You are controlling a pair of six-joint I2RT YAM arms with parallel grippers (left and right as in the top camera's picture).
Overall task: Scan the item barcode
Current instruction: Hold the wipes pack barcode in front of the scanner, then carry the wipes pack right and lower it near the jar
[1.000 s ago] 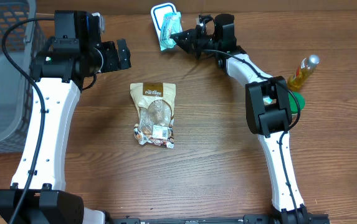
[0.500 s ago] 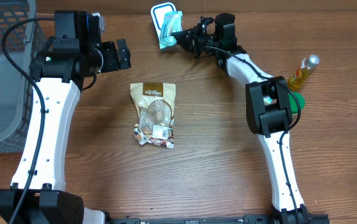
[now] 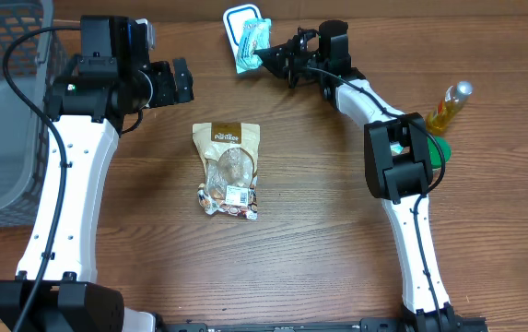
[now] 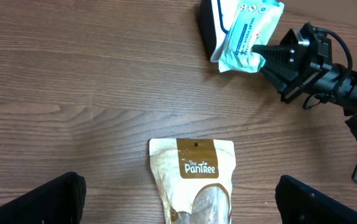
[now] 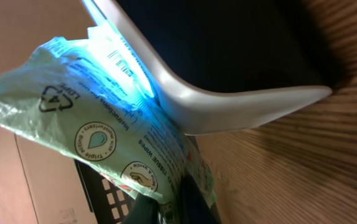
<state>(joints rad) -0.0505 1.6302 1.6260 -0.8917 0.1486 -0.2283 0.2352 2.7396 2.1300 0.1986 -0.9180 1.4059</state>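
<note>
The wipes pack [image 3: 250,41], teal-green w/ printed text & a recycling mark, is up at the far edge of the bench [image 3: 319,231], pressed against the scanner [image 3: 236,17]. In the right wrist view we see the pack's top lit blue-white where it meets the scanner's white rim; a small barcode sits in that lit strip. The scanner has a white face w/ a blue border and lies under the pack.

The right end effector [image 3: 268,57] is clamped tight on the pack's lower corner. In the left wrist view its dark fingertips [image 4: 262,59] pinch the crumpled edge, w/ the arm reaching in from the right.

Nearer the middle of the bench lies a Pantree pouch [image 3: 228,171], flat, label up, brown band at top & a clear window below, well apart from the pack. The left end effector [image 3: 182,81] hovers above the bench just left of the pouch's top, jaws spread wide, nothing between them.

At the right side stands a bottle [image 3: 450,106] of yellow liquid, w/ sth green [image 3: 439,152] beside it, partly hidden by the right arm. A grey basket [image 3: 1,111] sits at the left edge.
</note>
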